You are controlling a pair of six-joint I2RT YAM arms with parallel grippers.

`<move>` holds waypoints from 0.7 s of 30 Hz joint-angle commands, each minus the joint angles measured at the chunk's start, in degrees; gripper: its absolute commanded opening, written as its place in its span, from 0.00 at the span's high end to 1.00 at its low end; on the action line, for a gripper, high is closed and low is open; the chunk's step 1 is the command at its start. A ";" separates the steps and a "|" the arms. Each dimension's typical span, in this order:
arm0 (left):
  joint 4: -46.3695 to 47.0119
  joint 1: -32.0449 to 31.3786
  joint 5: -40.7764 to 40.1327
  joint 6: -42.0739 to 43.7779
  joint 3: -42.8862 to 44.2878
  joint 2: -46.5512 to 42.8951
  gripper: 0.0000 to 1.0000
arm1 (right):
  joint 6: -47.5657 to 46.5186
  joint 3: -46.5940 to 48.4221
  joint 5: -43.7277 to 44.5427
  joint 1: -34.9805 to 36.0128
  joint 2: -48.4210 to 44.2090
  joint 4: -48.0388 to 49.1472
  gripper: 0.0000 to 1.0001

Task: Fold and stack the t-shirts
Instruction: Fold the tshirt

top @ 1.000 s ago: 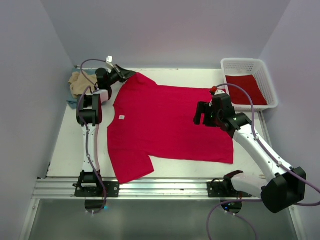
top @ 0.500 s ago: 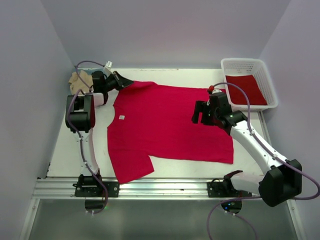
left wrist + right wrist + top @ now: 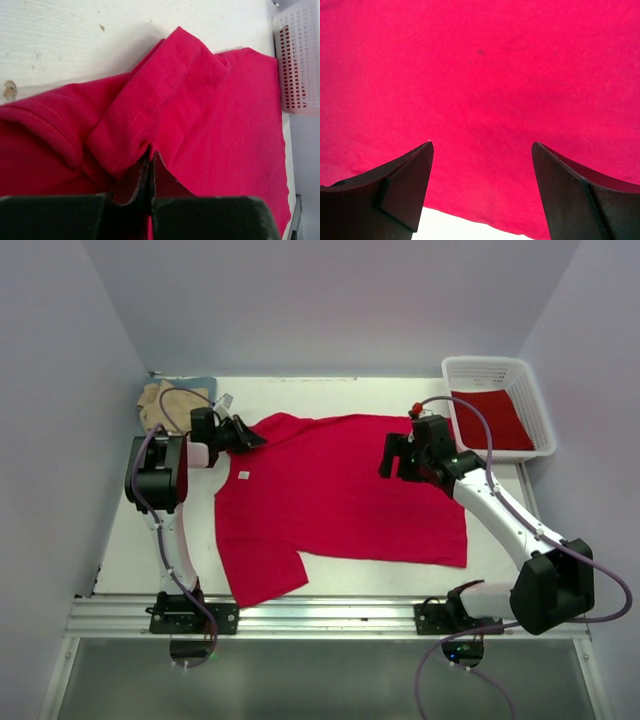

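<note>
A bright red t-shirt point(image 3: 335, 495) lies spread flat on the white table, its small white neck tag point(image 3: 242, 475) on the left. My left gripper point(image 3: 250, 438) is shut on the shirt's far left sleeve; in the left wrist view the jaws point(image 3: 150, 161) pinch a fold of red cloth point(image 3: 165, 95) that is bunched over the body. My right gripper point(image 3: 390, 458) hovers open over the shirt's far right part. In the right wrist view its fingers point(image 3: 482, 147) stand wide apart above red cloth point(image 3: 480, 70), holding nothing. Tan and blue-grey t-shirts point(image 3: 163, 400) lie in the far left corner.
A white lattice basket point(image 3: 530, 390) stands at the far right with another red shirt point(image 3: 490, 420) inside; its wall also shows in the left wrist view point(image 3: 300, 55). Bare table point(image 3: 135, 530) lies left of the shirt. Grey walls close in the table.
My left gripper has pulled the sleeve from the far left corner nearer, bunching it over the shirt. The right gripper has shifted a little farther away and left, still open.
</note>
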 commanded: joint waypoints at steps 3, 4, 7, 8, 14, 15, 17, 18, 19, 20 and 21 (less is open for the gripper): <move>-0.03 -2.83 -1.59 3.60 -3.08 -5.50 1.00 | -0.56 3.83 0.61 0.25 1.17 2.27 0.16; 0.14 -3.10 -1.68 3.60 -3.52 -6.11 1.00 | -0.56 3.92 0.79 0.17 1.44 2.36 0.16; 0.75 -3.98 -2.38 3.52 -6.41 -8.83 1.00 | -0.65 3.92 1.14 0.17 1.70 2.53 0.16; 1.80 -4.15 -3.00 3.52 -8.86 -9.97 1.00 | -0.56 3.92 1.32 0.25 2.05 2.45 0.16; -0.64 -5.82 -11.07 4.22 -14.06 -17.54 0.43 | -0.56 4.01 0.97 0.17 3.11 2.80 0.14; -1.43 -5.91 -12.48 4.39 -14.24 -19.46 0.36 | -0.56 4.01 1.05 0.17 3.28 2.80 0.14; -3.98 -6.00 -17.12 4.83 -14.51 -21.66 0.24 | -0.56 3.92 1.14 0.17 3.37 2.71 0.14; -4.51 -6.09 -18.89 4.92 -14.59 -24.02 0.14 | -0.56 3.75 1.23 0.25 3.46 2.71 0.14; -4.78 -6.09 -20.56 4.92 -14.77 -25.00 0.09 | -0.56 3.57 1.23 0.25 3.46 2.89 0.14; -4.69 -6.09 -22.93 4.84 -14.68 -25.80 0.00 | -0.56 3.48 1.14 0.17 3.46 2.97 0.14; -4.87 -6.09 -23.56 4.75 -14.25 -26.07 0.00 | -0.56 3.31 1.06 0.25 3.46 2.89 0.14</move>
